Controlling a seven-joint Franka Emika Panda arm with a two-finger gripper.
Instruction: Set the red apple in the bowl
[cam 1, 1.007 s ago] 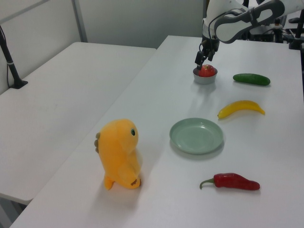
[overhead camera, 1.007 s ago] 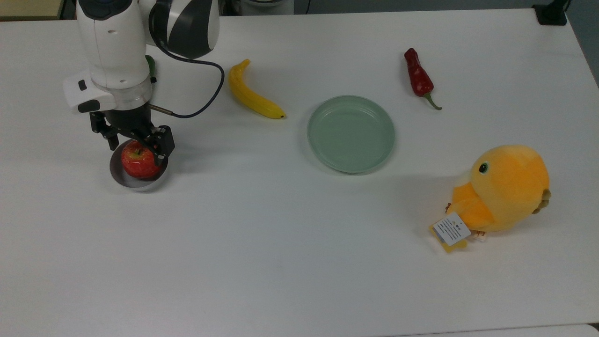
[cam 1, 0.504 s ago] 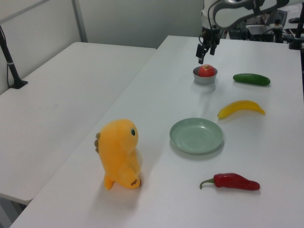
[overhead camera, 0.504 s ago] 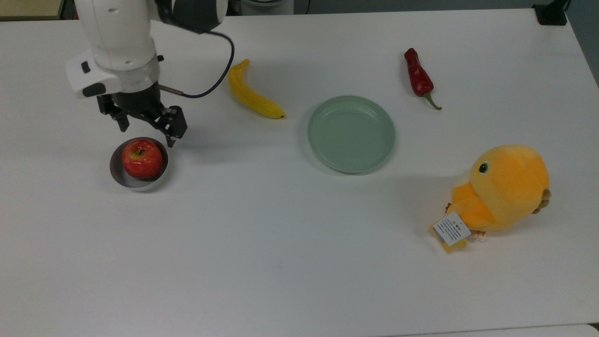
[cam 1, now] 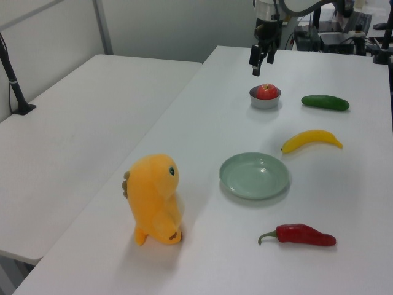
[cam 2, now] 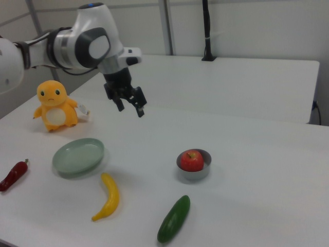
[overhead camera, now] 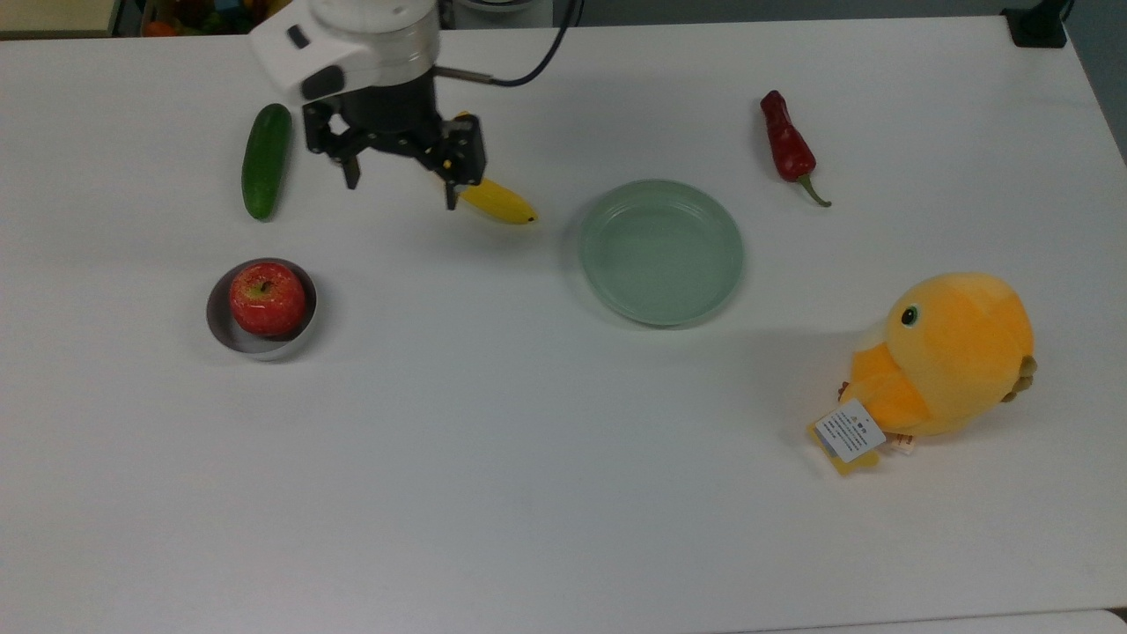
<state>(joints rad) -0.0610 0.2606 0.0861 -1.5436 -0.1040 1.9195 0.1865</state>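
Note:
The red apple [overhead camera: 267, 299] [cam 1: 266, 91] [cam 2: 192, 160] sits inside the small grey bowl [overhead camera: 222, 332] [cam 1: 265, 102] [cam 2: 197, 175], stem up, near the top view's left. My gripper [overhead camera: 401, 183] [cam 1: 262, 62] [cam 2: 131, 106] hangs open and empty high above the table, well clear of the bowl. In the top view it overlaps the upper end of the banana. Nothing is between its fingers.
A yellow banana [overhead camera: 495, 199] [cam 2: 109, 197], a green cucumber [overhead camera: 265, 160] [cam 2: 174, 218], a pale-green plate [overhead camera: 660, 251] [cam 1: 254, 175], a dark-red chili pepper [overhead camera: 787, 145] [cam 1: 303, 235] and an orange plush toy [overhead camera: 946, 357] [cam 1: 155, 198] lie spread over the white table.
The gripper left the apple in the bowl, rose, and moved to the top view's upper right, uncovering the cucumber. Apple and bowl stayed still.

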